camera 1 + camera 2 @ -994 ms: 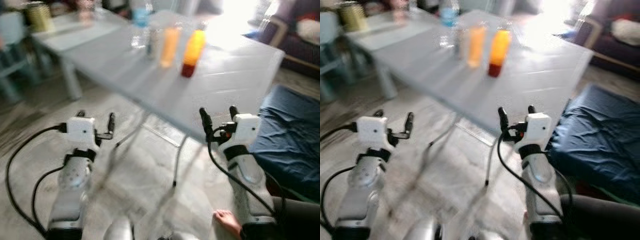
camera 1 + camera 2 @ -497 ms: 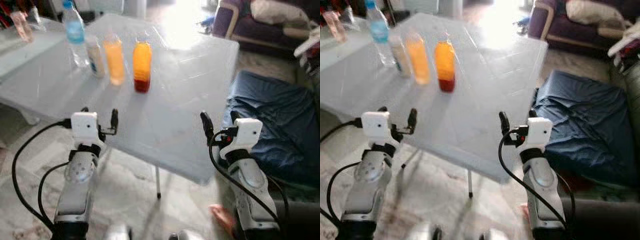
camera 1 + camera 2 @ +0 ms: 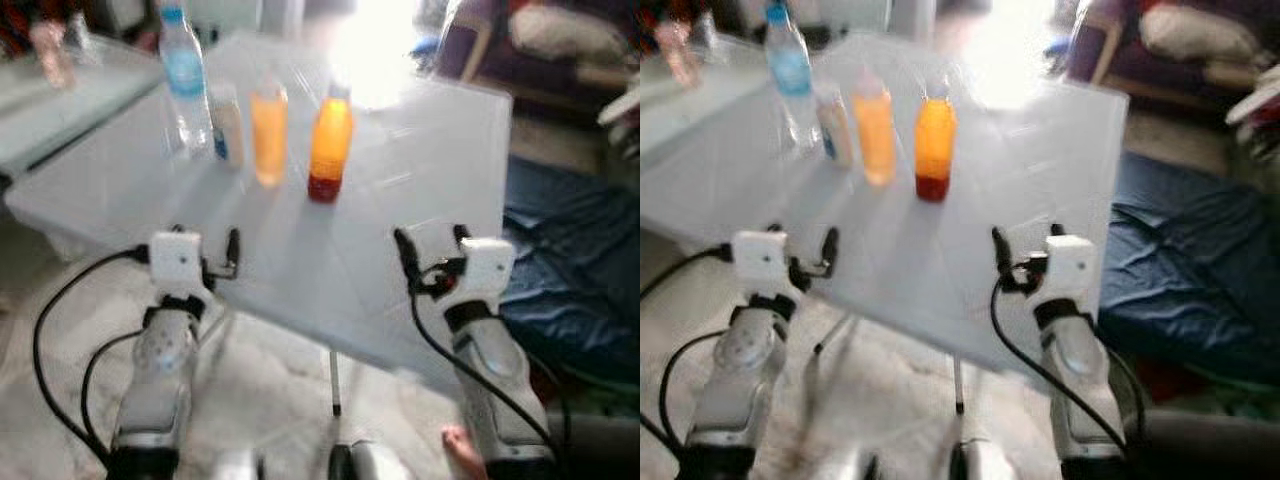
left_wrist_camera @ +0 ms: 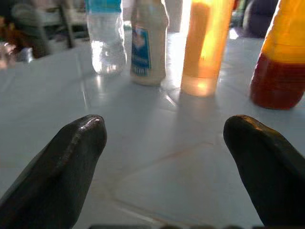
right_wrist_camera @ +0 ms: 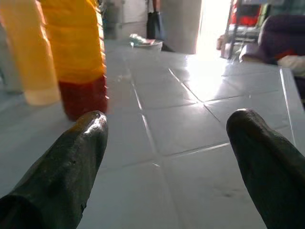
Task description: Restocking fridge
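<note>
Bottles [image 3: 329, 150] nearer, both claws spread, empty

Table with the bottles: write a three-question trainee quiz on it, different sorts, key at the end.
1. True or false: the left hand is shut on a bottle.
2. How many bottles stand in the row on the white table?
3. Multiple choice: which bottle stands nearest the right hand? A. water bottle B. small white bottle C. orange bottle with the red bottom

Key
1. False: both hands are open, short of the row.
2. Four, counting the pale orange bottle.
3. C
</note>
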Controlling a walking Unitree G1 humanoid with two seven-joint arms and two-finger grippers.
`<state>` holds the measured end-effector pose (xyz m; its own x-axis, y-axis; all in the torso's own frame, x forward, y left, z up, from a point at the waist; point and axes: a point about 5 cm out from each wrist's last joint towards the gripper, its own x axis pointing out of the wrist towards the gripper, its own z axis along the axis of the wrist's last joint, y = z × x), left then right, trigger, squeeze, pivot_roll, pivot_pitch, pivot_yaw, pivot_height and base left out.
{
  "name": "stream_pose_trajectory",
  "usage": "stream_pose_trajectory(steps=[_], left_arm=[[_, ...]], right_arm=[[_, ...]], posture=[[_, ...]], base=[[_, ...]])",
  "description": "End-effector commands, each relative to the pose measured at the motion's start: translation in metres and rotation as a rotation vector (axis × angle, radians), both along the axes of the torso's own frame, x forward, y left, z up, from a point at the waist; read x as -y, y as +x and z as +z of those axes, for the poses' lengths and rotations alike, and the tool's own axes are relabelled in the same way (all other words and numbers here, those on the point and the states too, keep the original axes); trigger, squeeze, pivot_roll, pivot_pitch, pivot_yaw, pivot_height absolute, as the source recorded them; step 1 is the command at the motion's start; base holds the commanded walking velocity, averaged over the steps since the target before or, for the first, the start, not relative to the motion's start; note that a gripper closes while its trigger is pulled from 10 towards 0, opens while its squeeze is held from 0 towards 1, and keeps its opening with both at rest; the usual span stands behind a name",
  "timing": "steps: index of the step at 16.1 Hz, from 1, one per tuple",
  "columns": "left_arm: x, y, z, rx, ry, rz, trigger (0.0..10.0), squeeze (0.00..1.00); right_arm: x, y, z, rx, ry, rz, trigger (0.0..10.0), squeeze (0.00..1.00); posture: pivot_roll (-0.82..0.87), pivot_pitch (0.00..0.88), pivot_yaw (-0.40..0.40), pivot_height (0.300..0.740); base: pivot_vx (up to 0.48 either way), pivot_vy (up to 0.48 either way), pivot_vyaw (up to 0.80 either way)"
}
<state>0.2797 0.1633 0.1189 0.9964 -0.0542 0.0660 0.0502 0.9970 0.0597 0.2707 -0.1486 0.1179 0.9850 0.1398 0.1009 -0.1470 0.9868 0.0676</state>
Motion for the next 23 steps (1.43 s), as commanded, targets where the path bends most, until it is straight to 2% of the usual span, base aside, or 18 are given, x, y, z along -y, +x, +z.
stream_pose_trajectory(steps=[1,7,10,13,14,16,18,20,23], left_arm=[[-0.004,0.001,-0.001,-0.009,-0.009,0.006,10.0,0.0],[0.008,0.001,-0.002,-0.004,-0.008,-0.048,10.0,0.0],[0.009,0.0,-0.003,-0.012,-0.016,-0.045,10.0,0.0],[0.003,-0.004,-0.003,-0.013,-0.023,-0.037,10.0,0.0],[0.0,-0.01,-0.003,-0.009,-0.038,-0.062,10.0,0.0],[-0.009,-0.018,-0.004,-0.014,-0.036,-0.064,10.0,0.0],[-0.016,-0.023,-0.01,-0.025,-0.021,-0.028,10.0,0.0],[-0.016,-0.024,-0.014,-0.031,-0.032,-0.023,10.0,0.0],[-0.008,-0.019,-0.011,-0.017,-0.04,-0.061,10.0,0.0]], right_arm=[[-0.005,-0.002,-0.002,-0.01,0.0,0.009,10.0,0.0],[-0.004,-0.001,-0.002,-0.004,0.002,0.012,10.0,0.0],[-0.004,-0.001,-0.003,-0.004,0.0,0.01,10.0,0.0],[-0.004,-0.003,-0.001,0.004,0.001,0.006,10.0,0.0],[-0.004,-0.003,0.006,0.037,0.005,0.002,10.0,0.0],[0.001,-0.003,0.022,0.103,-0.006,-0.027,10.0,0.0],[0.008,-0.011,0.022,0.107,-0.001,-0.062,10.0,0.0],[0.01,-0.018,0.015,0.085,-0.021,-0.063,10.0,0.0],[0.009,-0.018,0.017,0.086,-0.03,-0.064,10.0,0.0]], posture=[[0.06,0.101,-0.06,0.74],[0.06,0.099,-0.06,0.74],[0.06,0.101,-0.058,0.74],[0.07,0.098,-0.058,0.74],[0.07,0.091,-0.054,0.74],[0.07,0.081,-0.053,0.74],[0.07,0.069,-0.05,0.74],[0.06,0.064,-0.049,0.74],[0.05,0.062,-0.044,0.74]], base=[[0.0,0.424,-0.8],[0.083,0.42,-0.78],[0.284,0.38,-0.15],[0.0,0.0,0.0],[0.0,0.0,0.0],[0.0,0.0,0.0],[0.0,0.0,0.0],[0.0,0.0,0.0],[0.181,0.0,0.0]])
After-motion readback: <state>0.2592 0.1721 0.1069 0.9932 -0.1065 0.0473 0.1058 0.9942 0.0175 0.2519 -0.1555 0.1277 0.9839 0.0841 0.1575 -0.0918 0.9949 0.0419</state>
